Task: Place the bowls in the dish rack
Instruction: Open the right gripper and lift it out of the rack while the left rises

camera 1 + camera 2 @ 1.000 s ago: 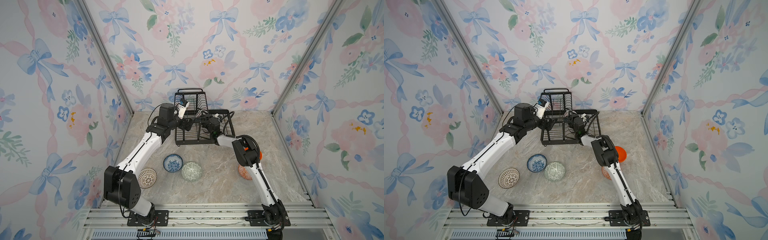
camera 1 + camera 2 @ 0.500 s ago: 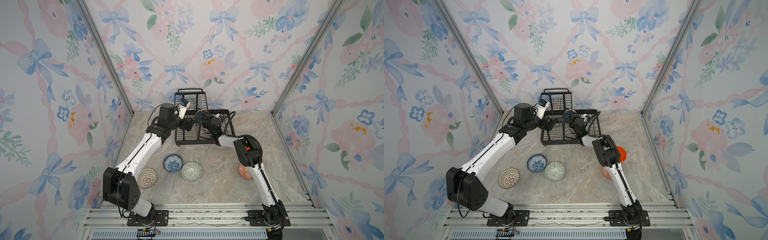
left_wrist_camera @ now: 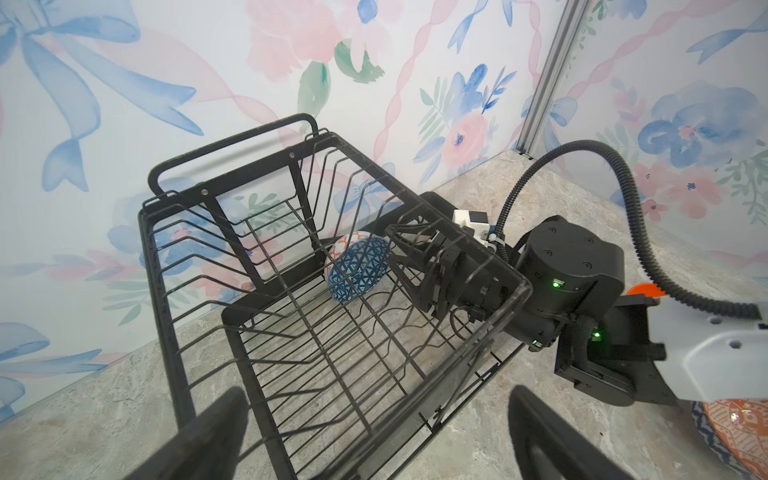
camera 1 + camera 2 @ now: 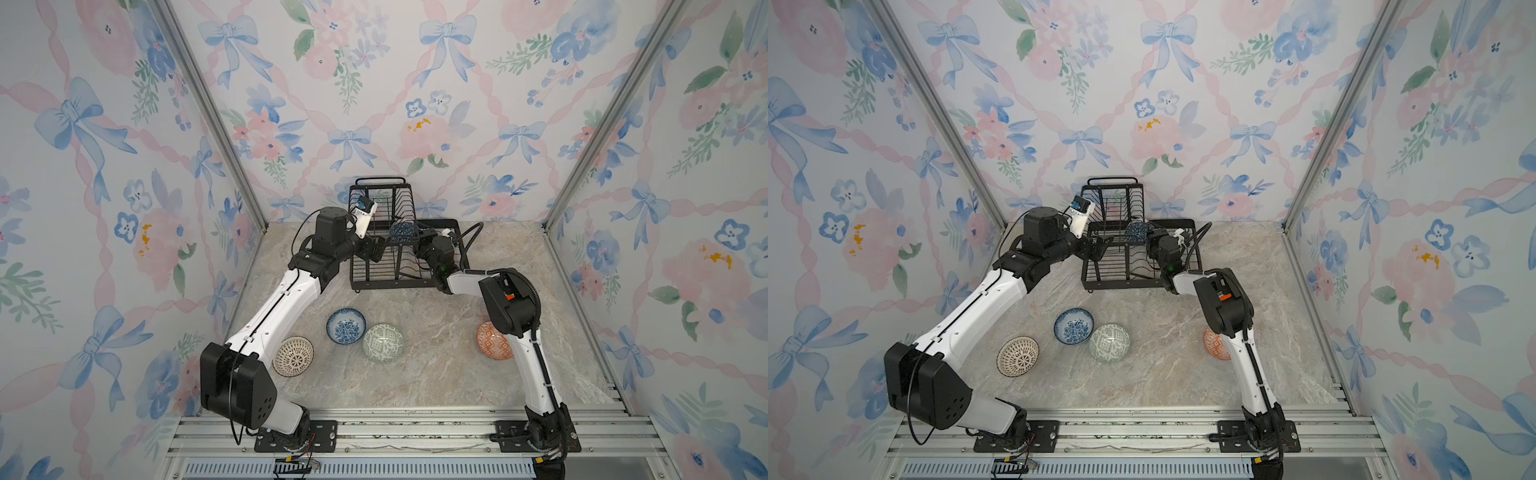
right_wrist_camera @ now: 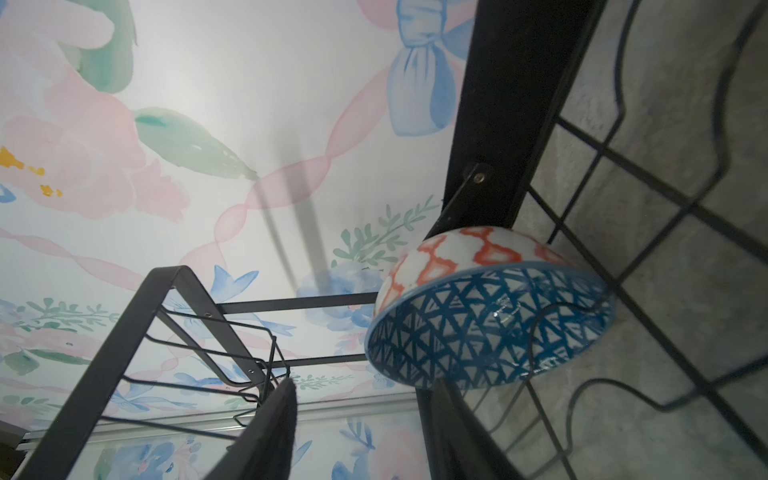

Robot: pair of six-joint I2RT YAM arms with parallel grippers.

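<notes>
Round glossy bowl [image 3: 358, 270], perhaps ceramic, in black wire rack [image 3: 203, 192]

My black wire dish rack [image 4: 395, 286] stands at the back of the desk [image 4: 436, 374], with the dark-blue geometric bowl [image 4: 402, 233] tilted on edge inside. Nearer me, upright: blue floral bowl [image 4: 345, 326], green bowl [image 4: 383, 343] just beside it, brown-lattice bowl [image 4: 292, 356], orange patterned bowl [image 4: 490, 345].

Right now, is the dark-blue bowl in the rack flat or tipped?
Tipped: the dark-blue bowl stands on its rim in the dish rack, opening facing sideways.
</notes>
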